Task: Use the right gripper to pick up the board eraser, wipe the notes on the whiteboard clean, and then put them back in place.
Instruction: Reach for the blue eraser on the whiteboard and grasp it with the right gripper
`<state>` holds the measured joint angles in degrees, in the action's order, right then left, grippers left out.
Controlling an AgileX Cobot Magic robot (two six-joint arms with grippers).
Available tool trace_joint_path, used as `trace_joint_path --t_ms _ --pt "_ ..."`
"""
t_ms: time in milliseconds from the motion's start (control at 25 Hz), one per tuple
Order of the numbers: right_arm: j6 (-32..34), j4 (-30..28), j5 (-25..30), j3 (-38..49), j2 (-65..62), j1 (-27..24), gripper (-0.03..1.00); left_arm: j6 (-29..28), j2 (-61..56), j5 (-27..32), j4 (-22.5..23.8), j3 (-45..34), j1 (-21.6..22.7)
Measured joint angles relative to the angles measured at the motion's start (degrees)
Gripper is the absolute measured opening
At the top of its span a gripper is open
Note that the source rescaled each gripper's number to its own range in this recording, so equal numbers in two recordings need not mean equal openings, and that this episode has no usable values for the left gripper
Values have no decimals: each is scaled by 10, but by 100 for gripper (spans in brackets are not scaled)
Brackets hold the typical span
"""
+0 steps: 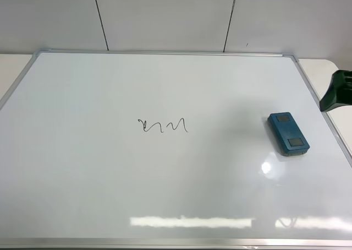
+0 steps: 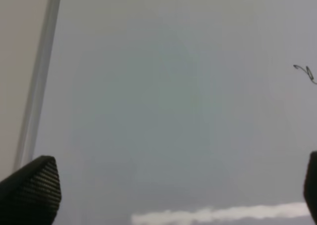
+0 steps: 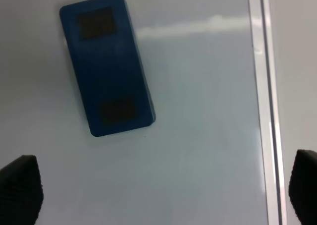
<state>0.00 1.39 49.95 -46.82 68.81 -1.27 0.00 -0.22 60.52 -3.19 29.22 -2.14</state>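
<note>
- right gripper [image 3: 161, 190] fingers [image 3: 20, 190] sit wide apart at the edges of its wrist view, grasping nothing
- eraser [image 1: 288, 133] lies flat on the whiteboard [image 1: 82, 178] near its right edge, ahead of those fingers and clear of both
- from above, only a dark bit of the right arm [image 1: 336, 90] shows, just beyond the silver frame [image 1: 165, 52] on the right
- notes [image 1: 162, 126], a thin black squiggle, sit mid-board, well apart from the eraser, unwiped
- left gripper [image 2: 171, 190] is spread wide and empty over bare whiteboard by the left frame edge, the squiggle's end just in its view
</note>
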Motion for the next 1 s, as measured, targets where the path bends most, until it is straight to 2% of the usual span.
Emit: trace_joint_path --t_ms 280,480,1000 --pt "7 0 -62 -1 96 68 100 0 0 0 0 0 0" --pt "8 -3 -64 -14 164 101 100 0 0 0 0 0 0" --pt "9 -27 -97 -17 248 84 100 0 0 0 0 0 0"
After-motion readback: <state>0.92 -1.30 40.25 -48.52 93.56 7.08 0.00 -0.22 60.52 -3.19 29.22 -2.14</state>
